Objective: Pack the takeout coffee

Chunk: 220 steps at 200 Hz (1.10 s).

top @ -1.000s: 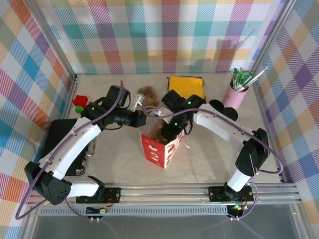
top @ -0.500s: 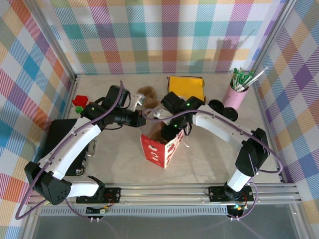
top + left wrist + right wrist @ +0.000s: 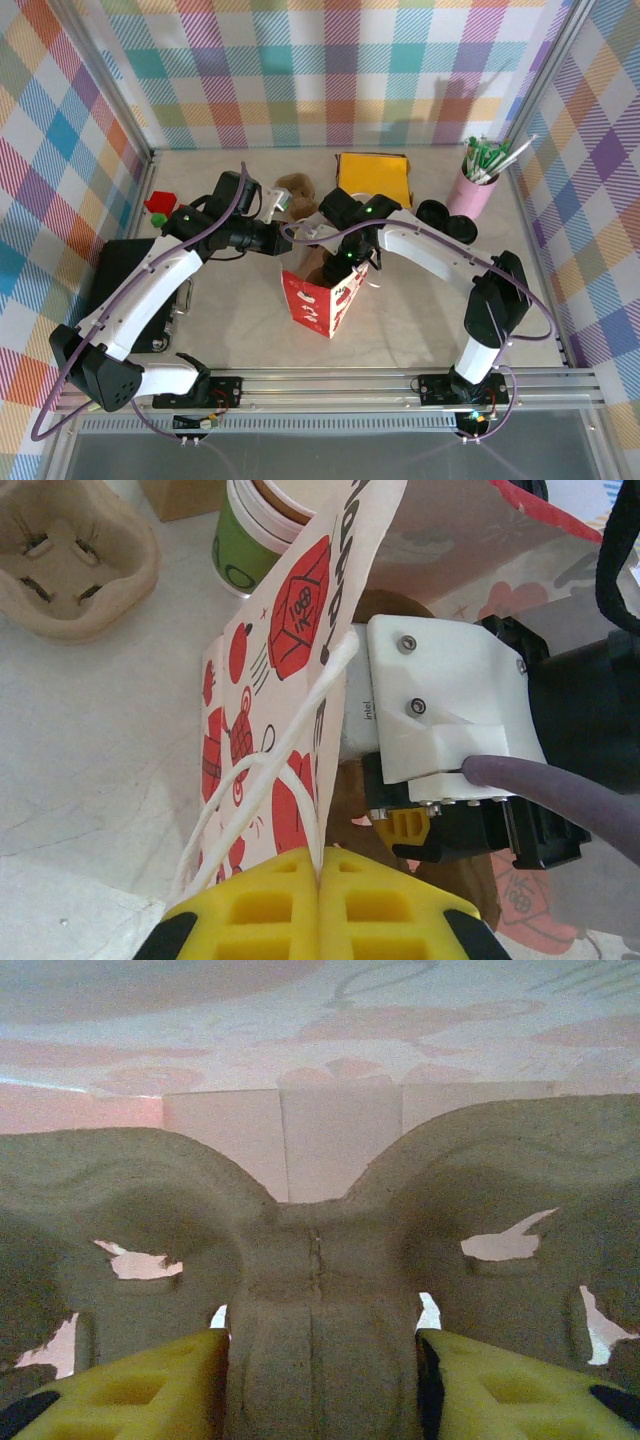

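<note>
Pale marbled tabletop (image 3: 250,325), plaid walls (image 3: 300,70)

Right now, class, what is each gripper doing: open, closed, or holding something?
Left gripper: closed on the paper bag rim.
Right gripper: jaws astride the pulp carrier ridge; whether it grips cannot be told.

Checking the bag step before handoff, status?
Left gripper shut on bag edge. Right gripper inside bag, straddling pulp carrier; grip unclear. Coffee cup outside bag, not packed.

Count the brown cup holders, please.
2. One cup holder lies on the table; a second cup holder is inside the bag, straddled by the right claw. More may be hidden.
</note>
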Available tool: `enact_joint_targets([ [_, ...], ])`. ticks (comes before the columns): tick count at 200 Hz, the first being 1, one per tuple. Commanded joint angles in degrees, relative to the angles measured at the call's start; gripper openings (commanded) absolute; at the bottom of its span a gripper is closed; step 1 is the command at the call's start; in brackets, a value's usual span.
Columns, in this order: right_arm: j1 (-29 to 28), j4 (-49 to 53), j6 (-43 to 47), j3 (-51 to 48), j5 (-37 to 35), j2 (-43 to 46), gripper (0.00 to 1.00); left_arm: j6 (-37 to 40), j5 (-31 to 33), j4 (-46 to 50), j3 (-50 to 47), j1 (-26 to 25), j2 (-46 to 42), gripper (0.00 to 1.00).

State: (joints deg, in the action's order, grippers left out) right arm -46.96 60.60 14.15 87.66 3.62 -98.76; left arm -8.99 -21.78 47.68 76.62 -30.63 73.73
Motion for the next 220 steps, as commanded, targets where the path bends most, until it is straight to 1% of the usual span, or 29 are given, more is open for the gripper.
enact_joint_targets([
  [1, -0.8, 2.2, 0.9, 0.7, -0.5, -2.2, 0.54, 0.3, -0.5, -1.0, 0.1, -0.2, -0.6, 0.0],
  [53, -1.0, 3.1, 1.1, 1.4, -1.9, -3.4, 0.55, 0.0, -0.5, -1.2, -0.1, -0.2, -0.6, 0.0],
  [96, -1.1, 4.0, 0.4, 2.7, -1.5, -2.8, 0.68, 0.0, 0.0, -0.8, 0.1, -0.2, -0.7, 0.0],
  [128, -1.1, 5.4, -1.0, 6.2, -0.8, -0.5, 0.72, -0.1, 0.6, -0.2, 0.2, -0.2, -0.7, 0.0],
  [164, -1.1, 6.1, -4.1, 10.8, 0.2, 2.9, 0.76, -0.3, 1.2, 0.0, 0.0, -0.2, -1.0, 0.0],
  [202, -1.1, 6.4, -8.1, 15.4, 1.3, 5.8, 0.77, -0.5, 2.2, 0.4, 0.3, -0.2, -1.2, 0.0],
  [205, -1.1, 6.3, -10.0, 15.8, 1.2, 6.0, 0.77, -0.6, 2.3, 0.5, 0.3, -0.2, -1.2, 0.0],
  [220, -1.1, 7.0, -13.2, 18.0, 0.7, 6.9, 0.77, -1.2, 2.7, 0.6, 0.5, -0.2, -1.2, 0.0],
])
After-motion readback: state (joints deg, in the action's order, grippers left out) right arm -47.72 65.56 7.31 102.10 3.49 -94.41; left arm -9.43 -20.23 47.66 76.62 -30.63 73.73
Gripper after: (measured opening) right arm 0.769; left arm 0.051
